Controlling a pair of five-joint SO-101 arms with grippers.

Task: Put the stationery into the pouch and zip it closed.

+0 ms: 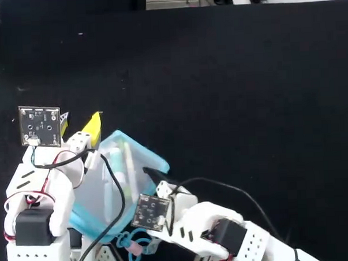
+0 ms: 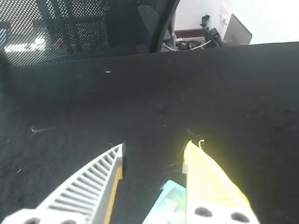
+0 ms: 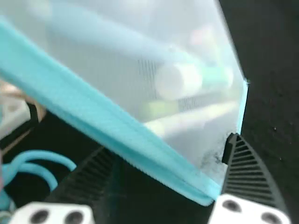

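Black table, translucent blue-edged pouch with pens inside.

Black table cover, mesh chair back beyond its far edge (cables alongside)

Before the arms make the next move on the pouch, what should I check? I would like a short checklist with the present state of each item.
1. Stationery is inside the pouch: ok, pens show through its clear wall.
2. The left gripper is open: ok, nothing lies between its fingers.
3. The right gripper is placed at the blue zip edge: ok, it is open, with one finger on each side.
4. The zip is closed: cannot tell.
5. The blue cord loop is held: not ok, it lies outside both grippers.
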